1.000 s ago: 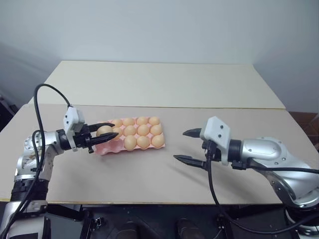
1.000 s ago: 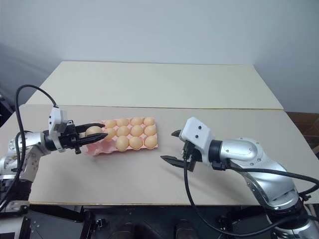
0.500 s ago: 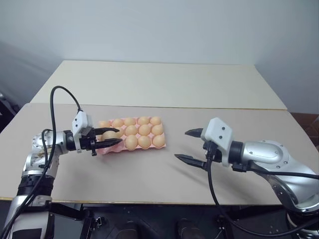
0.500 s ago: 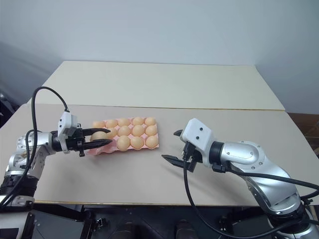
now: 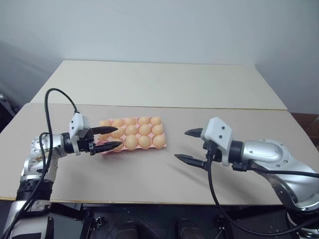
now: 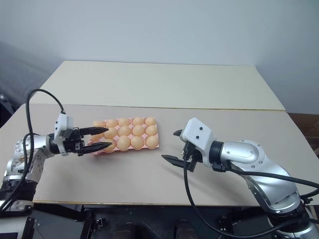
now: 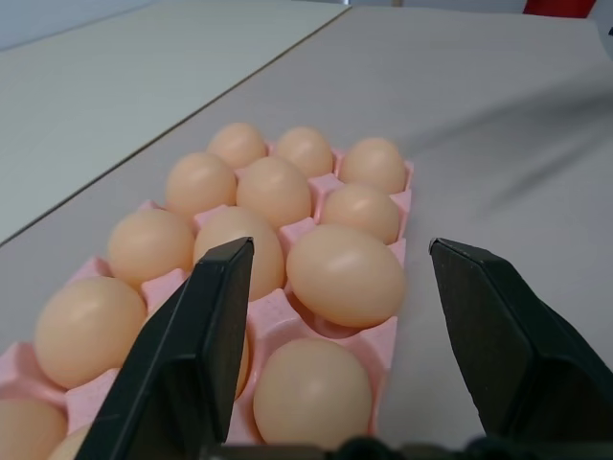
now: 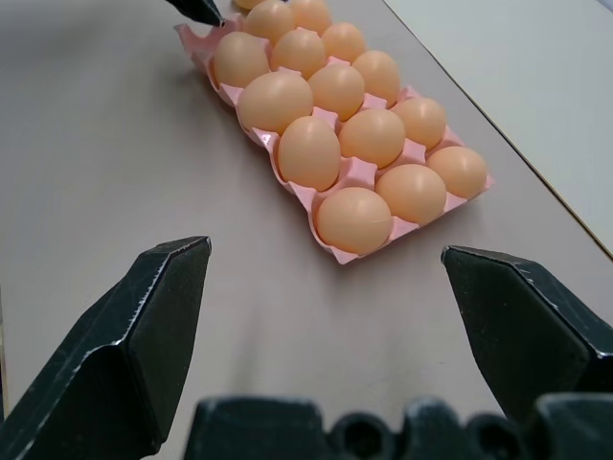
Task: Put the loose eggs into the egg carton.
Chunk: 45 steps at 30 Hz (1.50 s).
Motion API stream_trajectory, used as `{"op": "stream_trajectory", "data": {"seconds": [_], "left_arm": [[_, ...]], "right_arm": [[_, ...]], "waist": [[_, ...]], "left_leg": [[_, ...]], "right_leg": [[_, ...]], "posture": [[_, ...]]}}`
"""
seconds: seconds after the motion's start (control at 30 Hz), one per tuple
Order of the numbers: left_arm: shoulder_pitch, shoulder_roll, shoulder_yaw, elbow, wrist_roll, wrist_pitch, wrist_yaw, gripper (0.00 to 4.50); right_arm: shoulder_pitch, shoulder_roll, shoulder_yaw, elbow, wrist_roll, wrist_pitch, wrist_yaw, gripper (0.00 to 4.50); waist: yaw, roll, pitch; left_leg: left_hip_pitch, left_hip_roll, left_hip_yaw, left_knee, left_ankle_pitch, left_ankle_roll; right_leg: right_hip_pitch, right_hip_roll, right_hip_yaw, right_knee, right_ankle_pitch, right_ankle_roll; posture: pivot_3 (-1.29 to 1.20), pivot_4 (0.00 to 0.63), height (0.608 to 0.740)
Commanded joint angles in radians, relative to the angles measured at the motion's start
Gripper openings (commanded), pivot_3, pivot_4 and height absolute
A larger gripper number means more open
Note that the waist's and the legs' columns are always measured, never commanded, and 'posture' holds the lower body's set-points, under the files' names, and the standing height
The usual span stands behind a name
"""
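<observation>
1. The egg carton (image 5: 130, 136), a flat pink moulded tray, lies on the grey tabletop (image 5: 149, 174), left of its middle and near the seam with the paler surface (image 5: 159, 84) behind it.
2. Every cup that can be seen, except the empty one at the front left corner, holds a pale orange-tan egg; the eggs (image 8: 337, 88) sit in three rows along the carton's length.
3. In the left wrist view the nearest eggs (image 7: 345, 273) sit upright in their cups, and the pink rim shows between them.
4. The left end effector (image 5: 110, 137) is at the carton's left end, pointing roughly level toward it.
5. Its two black fingers (image 7: 192, 355) are spread apart, one on each side of the end cups, and pinch nothing; an egg (image 7: 311, 393) sits in the cup between them.
6. The right end effector (image 5: 188, 145) hovers over bare tabletop to the right of the carton, well apart from it.
7. Its fingers (image 8: 124, 355) are spread wide and hold nothing; they point toward the carton's right end.
</observation>
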Motion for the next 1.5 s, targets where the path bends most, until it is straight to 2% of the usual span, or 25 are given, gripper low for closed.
{"op": "stream_trajectory", "data": {"seconds": [0.03, 0.23, 0.4, 0.67, 0.9, 1.0, 1.13, 1.33, 1.5], "left_arm": [[0.038, 0.048, 0.062, -0.069, -0.027, 0.004, 0.013, 3.18], [0.177, 0.131, 0.161, -0.174, -0.048, 0.042, 0.05, 3.18], [0.392, 0.177, 0.33, -0.367, -0.088, 0.111, 0.103, 3.18], [0.679, 0.119, 0.516, -0.604, -0.116, 0.17, 0.197, 3.18], [0.765, 0.089, 0.585, -0.668, -0.117, 0.179, 0.263, 3.18], [0.75, 0.096, 0.58, -0.637, -0.09, 0.19, 0.317, 3.18], [0.659, 0.123, 0.514, -0.561, -0.017, 0.244, 0.445, 3.18], [0.37, 0.112, 0.338, -0.375, 0.133, 0.314, 0.691, 3.18], [0.143, 0.075, 0.212, -0.177, 0.211, 0.298, 0.781, 3.18]], "right_arm": [[-0.02, -0.012, -0.013, -0.013, 0.011, -0.012, 0.011, 4.5], [-0.02, -0.021, -0.02, -0.021, 0.015, -0.036, 0.042, 4.5], [0.006, -0.027, -0.007, 0.001, 0.016, -0.157, 0.154, 4.5], [-0.027, -0.035, 0.031, 0.112, -0.005, -0.335, 0.333, 4.5], [-0.059, -0.02, 0.053, 0.173, -0.027, -0.383, 0.366, 4.5], [-0.061, -0.021, 0.061, 0.177, -0.037, -0.385, 0.366, 4.5], [-0.063, -0.022, 0.058, 0.171, -0.041, -0.371, 0.353, 4.5], [-0.05, -0.028, 0.051, 0.147, -0.05, -0.336, 0.305, 4.5], [-0.038, -0.039, 0.041, 0.12, -0.049, -0.302, 0.269, 4.5]], "waist": [[-0.002, 0.0, 0.0], [-0.005, 0.0, 0.0], [-0.006, 0.0, 0.0], [-0.001, 0.0, 0.0], [0.003, 0.0, 0.0], [0.003, 0.0, 0.0], [0.005, 0.0, 0.0], [0.008, -0.001, 0.0], [0.004, -0.001, 0.0]], "left_leg": [[0.0, 0.0, 0.0, 0.0, 0.0, 0.0], [0.0, 0.0, 0.0, 0.0, 0.0, 0.0], [0.0, 0.001, 0.0, 0.0, -0.001, 0.001], [0.003, 0.002, 0.001, 0.0, -0.001, 0.001], [0.004, 0.001, 0.001, 0.0, -0.001, 0.001], [0.003, 0.001, 0.001, 0.0, -0.001, 0.001], [0.004, 0.001, 0.001, 0.0, -0.001, 0.001], [0.003, 0.001, 0.001, 0.0, -0.001, 0.001], [0.001, 0.0, 0.0, 0.0, -0.001, 0.001]], "right_leg": [[0.0, 0.0, 0.0, 0.0, 0.0, 0.0], [0.0, 0.0, 0.0, 0.0, 0.0, 0.0], [0.0, 0.0, 0.0, -0.001, 0.0, 0.0], [0.003, 0.0, 0.0, -0.001, 0.0, 0.0], [0.003, 0.0, 0.0, -0.001, 0.0, 0.0], [0.002, 0.0, 0.0, -0.001, 0.0, 0.0], [0.003, 0.0, 0.0, -0.001, 0.0, 0.0], [0.002, 0.0, 0.0, 0.0, 0.0, 0.0], [0.001, 0.0, 0.0, 0.0, 0.0, 0.0]], "posture": [[0.0, 0.15, 0.74], [0.0, 0.15, 0.74], [0.0, 0.15, 0.74], [0.0, 0.15, 0.74], [0.0, 0.15, 0.74], [0.0, 0.15, 0.74], [0.0, 0.15, 0.74], [0.0, 0.15, 0.74], [0.0, 0.15, 0.74]]}}
